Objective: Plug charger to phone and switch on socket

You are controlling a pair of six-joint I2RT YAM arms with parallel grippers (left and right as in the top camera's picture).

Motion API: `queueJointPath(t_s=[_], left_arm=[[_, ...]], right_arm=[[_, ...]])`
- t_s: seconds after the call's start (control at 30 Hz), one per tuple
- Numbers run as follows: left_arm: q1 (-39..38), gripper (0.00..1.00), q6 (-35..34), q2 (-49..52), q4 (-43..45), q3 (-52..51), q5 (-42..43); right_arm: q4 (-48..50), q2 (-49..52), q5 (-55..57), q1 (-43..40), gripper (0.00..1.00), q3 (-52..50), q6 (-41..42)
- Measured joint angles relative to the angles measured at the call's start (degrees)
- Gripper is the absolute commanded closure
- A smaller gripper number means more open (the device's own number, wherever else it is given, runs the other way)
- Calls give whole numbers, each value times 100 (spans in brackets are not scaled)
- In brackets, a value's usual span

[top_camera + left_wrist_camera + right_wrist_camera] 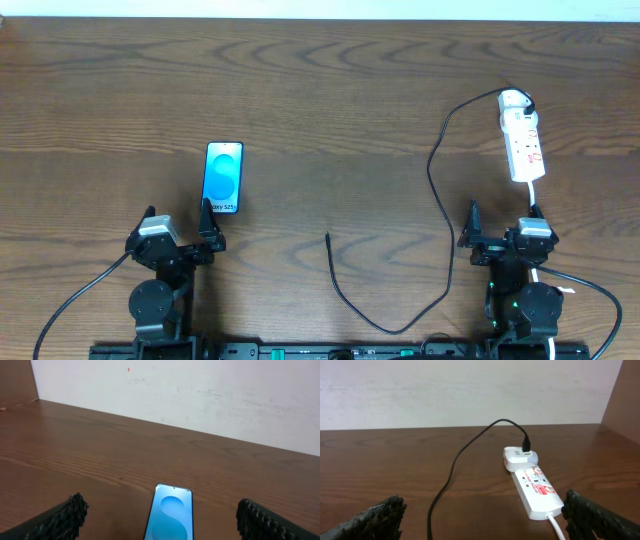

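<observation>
The phone [223, 176] lies flat on the wooden table at the left, its blue screen up; in the left wrist view the phone [170, 517] lies just ahead of the fingers. My left gripper [180, 228] sits just below it, open and empty. The socket [521, 135] is a white strip at the far right, also seen as the socket [534, 485] in the right wrist view. The charger [437, 190] runs as a black cable from the socket's far end down in a loop, its plug tip [328, 237] loose mid-table. My right gripper [502, 223] stands open below the socket, holding nothing.
A white cord [531, 195] leaves the socket's near end and runs toward the right arm's base. A pale wall [470, 390] stands behind the table's far edge. Black arm leads [70, 300] trail off near the front edge.
</observation>
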Motion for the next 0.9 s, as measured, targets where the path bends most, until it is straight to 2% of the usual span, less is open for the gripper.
queueJointPath(t_s=[0.47,0.9], left_arm=[[0,2,181,166,-181,107,4],[0,2,487,1464,-289,960,44]], right_arm=[[0,0,0,0,1,0,0],[0,-2,0,0,1,0,0]])
